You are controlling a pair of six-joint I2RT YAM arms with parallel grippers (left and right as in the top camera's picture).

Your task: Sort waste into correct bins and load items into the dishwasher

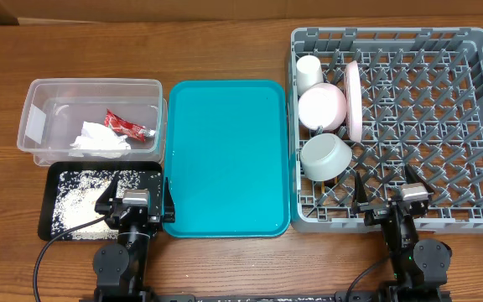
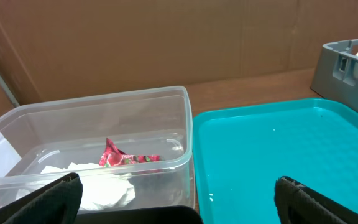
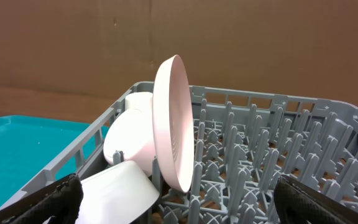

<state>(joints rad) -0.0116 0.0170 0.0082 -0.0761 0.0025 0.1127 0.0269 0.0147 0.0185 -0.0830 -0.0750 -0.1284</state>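
Wood-grain table (image 1: 225, 42) | round pink plate (image 3: 173, 124) upright | grey plastic pegged rack (image 1: 443, 126)

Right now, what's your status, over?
Left gripper, right gripper open. Wrapper, napkin in tub; rice in black tray. Cup, pink bowl, grey bowl, plate in rack. Nothing blocking.

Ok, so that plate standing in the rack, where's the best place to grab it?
Probably its top rim, coming straight down from above. The plate stands on edge between pegs of the rack, with the pink bowl close against one face, so only the upper edge is free.
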